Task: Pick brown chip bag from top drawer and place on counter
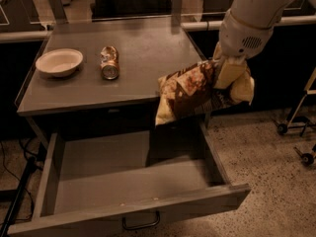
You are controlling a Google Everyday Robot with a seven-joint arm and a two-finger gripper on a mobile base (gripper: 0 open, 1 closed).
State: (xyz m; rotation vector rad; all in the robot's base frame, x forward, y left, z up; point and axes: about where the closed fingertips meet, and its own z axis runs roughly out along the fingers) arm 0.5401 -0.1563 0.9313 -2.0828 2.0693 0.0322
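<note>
The brown chip bag (pixel 185 94) hangs in the air, held by its right end, over the counter's front right corner and above the open top drawer (pixel 123 181). My gripper (pixel 229 80) is shut on the bag's right end, at the counter's (pixel 143 48) right edge. The drawer is pulled out below the counter, its inside bare, with a dark curved handle (pixel 140 223) on its front.
A pale bowl (pixel 59 62) sits at the counter's left side. A crushed gold can (pixel 109 62) lies right of the bowl. Wheeled stand legs (pixel 296 125) stand on the speckled floor at far right. A dark cable (pixel 19 191) runs along the left of the drawer.
</note>
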